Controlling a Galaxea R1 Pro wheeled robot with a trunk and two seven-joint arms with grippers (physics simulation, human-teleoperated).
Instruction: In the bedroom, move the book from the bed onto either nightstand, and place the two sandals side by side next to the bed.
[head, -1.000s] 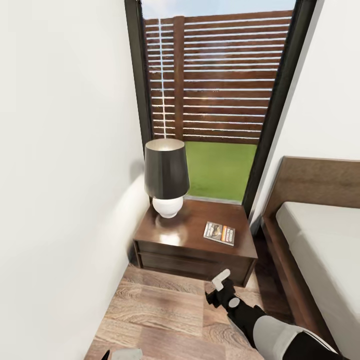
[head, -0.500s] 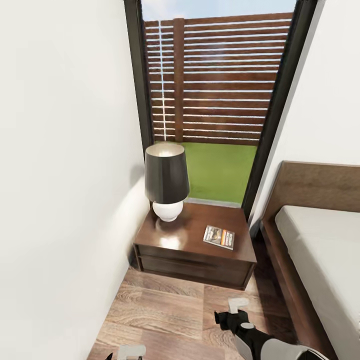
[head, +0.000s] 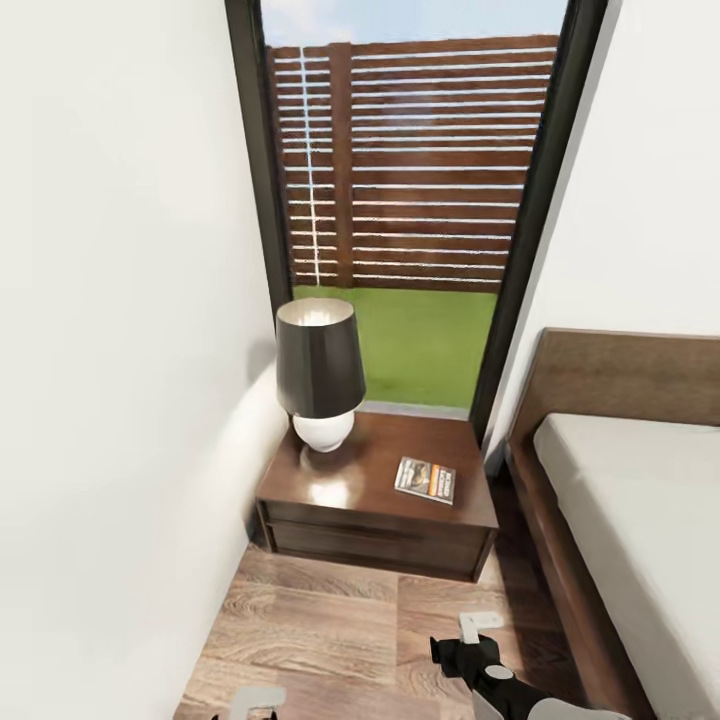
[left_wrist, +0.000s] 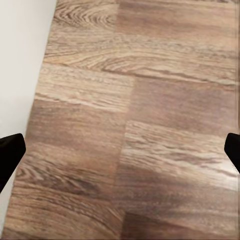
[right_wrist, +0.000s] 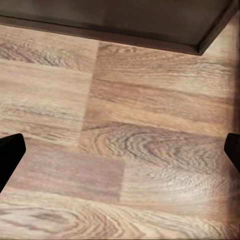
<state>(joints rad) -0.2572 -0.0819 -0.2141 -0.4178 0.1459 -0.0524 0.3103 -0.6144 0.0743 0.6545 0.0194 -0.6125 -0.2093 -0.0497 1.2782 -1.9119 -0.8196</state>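
On the nightstand lies the book, beyond the right hand.

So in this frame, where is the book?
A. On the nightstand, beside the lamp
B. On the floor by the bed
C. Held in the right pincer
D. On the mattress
A: the book lies flat on the nightstand, apart from the lamp; both pincers hang open over bare floor.

Bedroom, bed, nightstand, lamp
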